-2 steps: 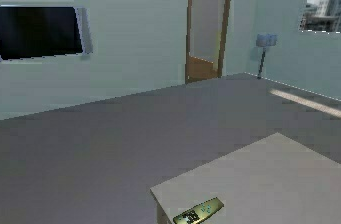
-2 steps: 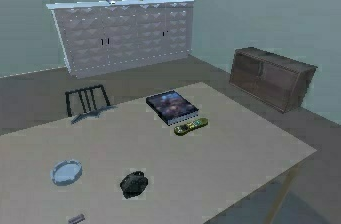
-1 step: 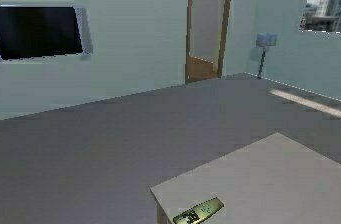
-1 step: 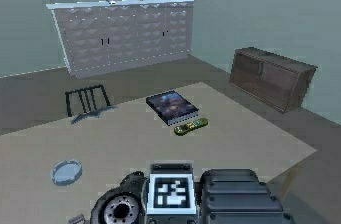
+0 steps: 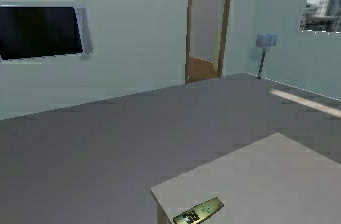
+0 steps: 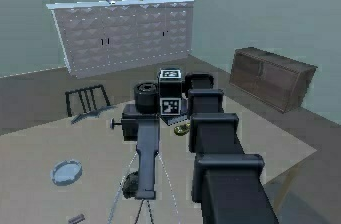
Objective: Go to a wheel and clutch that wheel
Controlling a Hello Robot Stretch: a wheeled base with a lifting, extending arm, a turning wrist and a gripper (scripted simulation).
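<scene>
In the arm side view the arm [image 6: 228, 170] rises from the bottom edge as a dark square bar over a tan table top. Two white marker squares [image 6: 168, 85] stand at its far end. Left of them sits the gripper [image 6: 141, 197], with its thin fingers [image 6: 156, 185] reaching down the picture. A small dark round thing [image 6: 131, 183], which may be the wheel, lies on the table right at the fingers. I cannot tell whether the fingers touch it or are just beside it. With that thing on the table at the gripper's end, I cannot tell whether the gripper holds anything.

A flat grey disc [image 6: 66, 172] lies on the table, off to the left of the gripper and apart from it. A dark rack [image 6: 86, 100] stands farther out. A small gold object [image 6: 181, 127] sits close beside the arm. A long grey cabinet [image 6: 123, 38] lines the far wall, and a brown wooden chest [image 6: 270, 78] stands at the right.

In the forward view a television [image 5: 33, 32] hangs on the wall, left of a doorway [image 5: 206, 40] and a floor lamp [image 5: 266, 45]. A remote control [image 5: 198, 212] lies on a pale table [image 5: 278, 175].
</scene>
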